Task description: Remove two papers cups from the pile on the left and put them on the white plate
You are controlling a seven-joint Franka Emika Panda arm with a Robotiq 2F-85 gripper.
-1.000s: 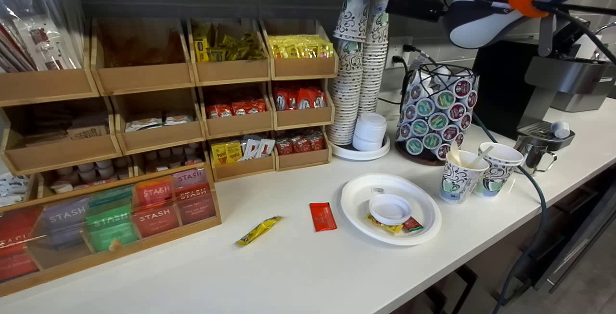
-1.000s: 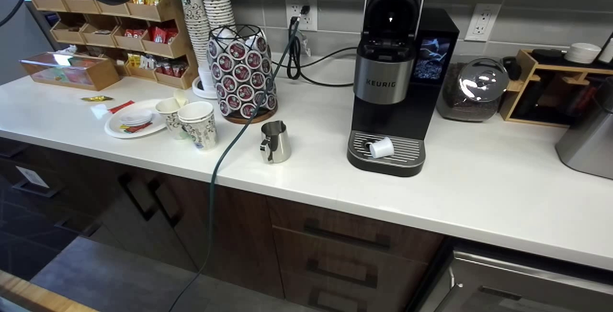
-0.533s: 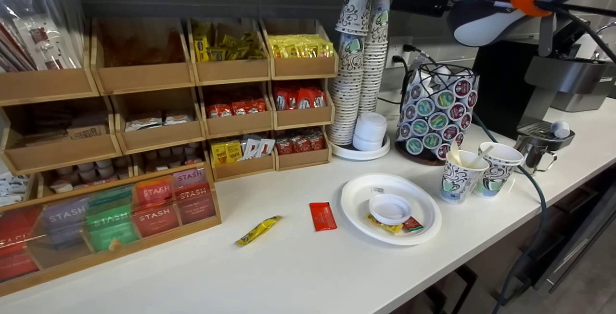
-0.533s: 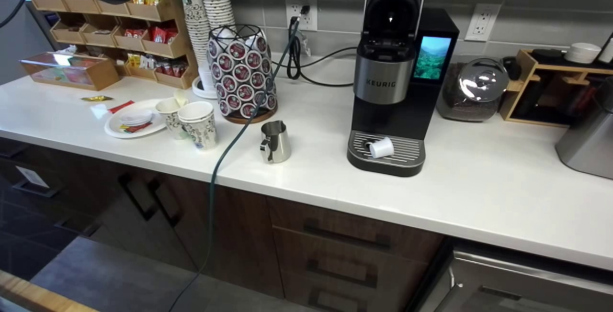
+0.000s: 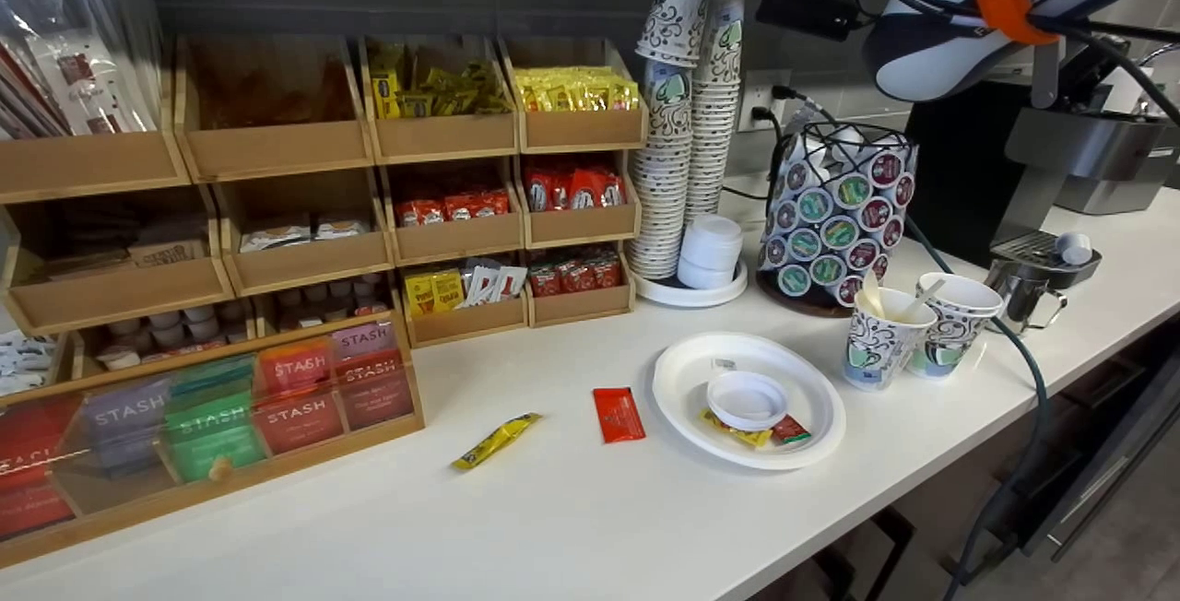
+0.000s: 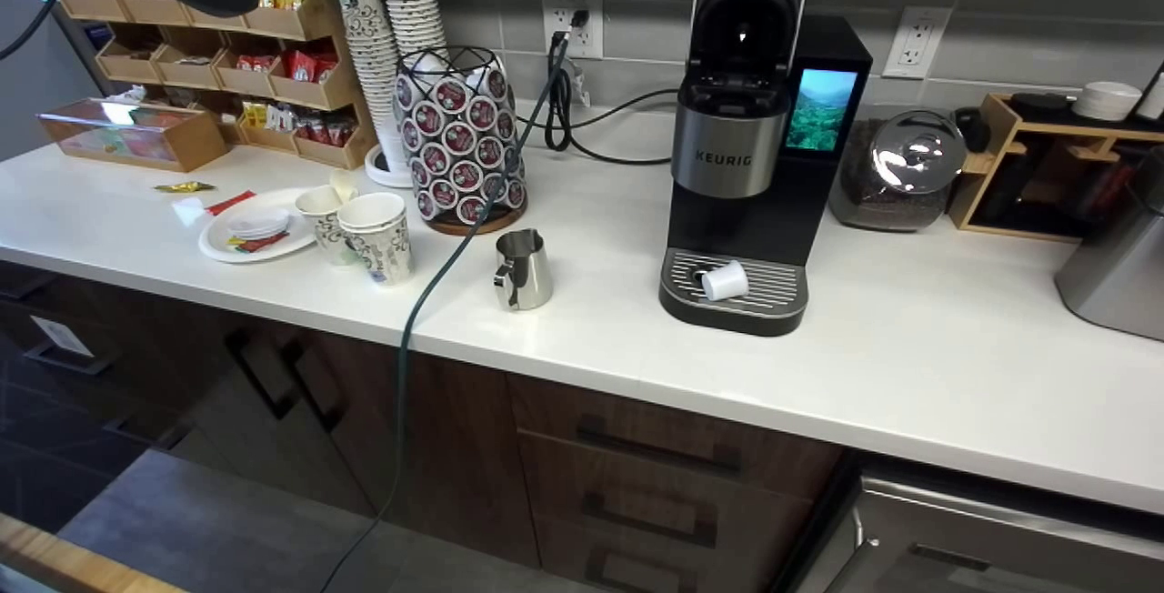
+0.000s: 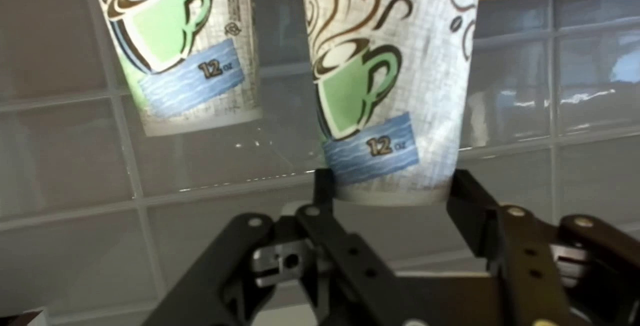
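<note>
Grey tiled wall (image 7: 60, 156) behind, white worktop (image 5: 516, 527) below. Hand (image 7: 392, 186) at the top of the pile (image 5: 662, 186), pinched from both sides about the base of an upturned paper cup (image 5: 678, 13). Cup hangs below the hand, mouth down, long axis near upright but leaning off the pile's line; rim at the pile's top, whether free of it I can't tell, nor whether one cup or two is held. White plate (image 5: 678, 398) lies well below, nearer the worktop's front edge: likely wants a pull up along the axis, then across and down. Cup: white, tapered, brown scrolls, green mug print, blue label near the base.
</note>
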